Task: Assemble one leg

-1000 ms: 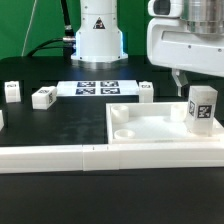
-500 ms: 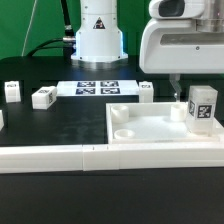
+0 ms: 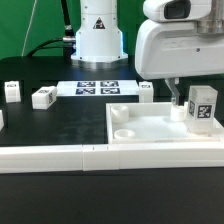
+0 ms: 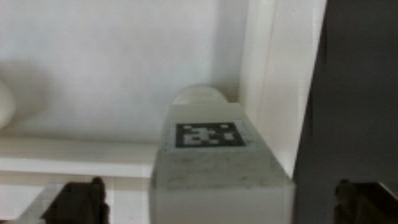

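Observation:
A leg, a white peg with a square tag on its face, stands upright on the large flat white panel near its front right corner. My gripper hangs just above and behind it, with one finger showing to the exterior view's left of the leg. In the wrist view the leg stands between my two dark fingertips, which are spread wide with gaps on both sides. The gripper is open and holds nothing.
Four more legs lie on the black table: three at the exterior view's left and one behind the panel. The marker board lies before the robot base. A white rail runs along the front.
The arm has turned the gripper but hardly shifted. The upright leg and the other parts have not moved.

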### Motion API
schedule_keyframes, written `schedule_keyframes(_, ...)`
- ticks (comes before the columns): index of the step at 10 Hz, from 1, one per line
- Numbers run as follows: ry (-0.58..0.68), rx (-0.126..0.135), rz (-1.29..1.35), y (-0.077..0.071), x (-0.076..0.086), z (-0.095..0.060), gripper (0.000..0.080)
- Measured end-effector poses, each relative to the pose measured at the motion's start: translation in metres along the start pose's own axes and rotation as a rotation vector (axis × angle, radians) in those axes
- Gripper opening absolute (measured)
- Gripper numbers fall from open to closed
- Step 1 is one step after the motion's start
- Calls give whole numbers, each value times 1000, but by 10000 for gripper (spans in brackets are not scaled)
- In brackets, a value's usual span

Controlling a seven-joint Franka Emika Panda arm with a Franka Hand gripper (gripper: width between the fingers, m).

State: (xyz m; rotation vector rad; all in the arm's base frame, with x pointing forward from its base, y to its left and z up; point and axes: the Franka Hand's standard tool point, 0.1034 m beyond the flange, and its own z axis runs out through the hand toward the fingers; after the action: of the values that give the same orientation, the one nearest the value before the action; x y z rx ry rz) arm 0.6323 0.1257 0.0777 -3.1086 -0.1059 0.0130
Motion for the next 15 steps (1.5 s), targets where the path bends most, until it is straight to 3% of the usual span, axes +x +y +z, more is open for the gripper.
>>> schedule_keyframes(1,0,0,0,0,0,0,554)
schedule_keyframes(2,0,0,0,0,0,0,372)
schedule_keyframes(3,0,-1,0,0,0,0,372)
schedule_keyframes(4,0,-2,3,2,0,0,291)
schedule_keyframes(7,-1,0,49,3,0,1,291)
schedule_keyframes(15,-10,25,1065,5,1,2,291)
